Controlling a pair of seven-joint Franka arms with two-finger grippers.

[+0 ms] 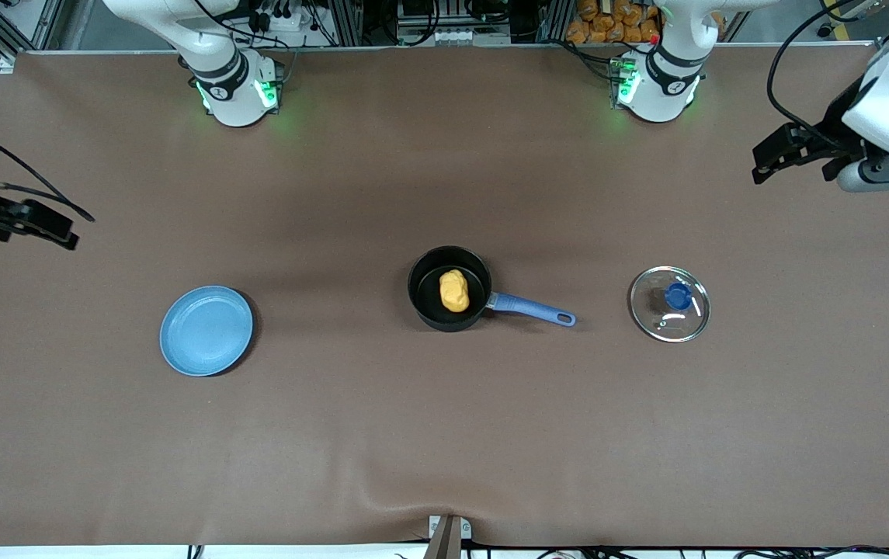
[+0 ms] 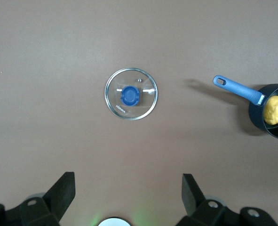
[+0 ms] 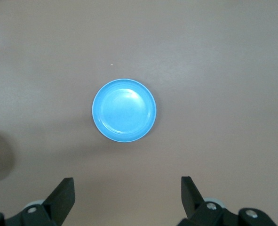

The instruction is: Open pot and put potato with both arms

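Plate lowest, toward right arm's end. Potato inside pot; lid beside handle. Left gripper, right gripper raised at table ends, jaws released, still drawing back.

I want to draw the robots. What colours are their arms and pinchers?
Both arms are white and rounded, with black bands at the joints and green lights glowing at their bases. Black cables trail from them. The left end effector and the right end effector are black, each with two flat fingers.
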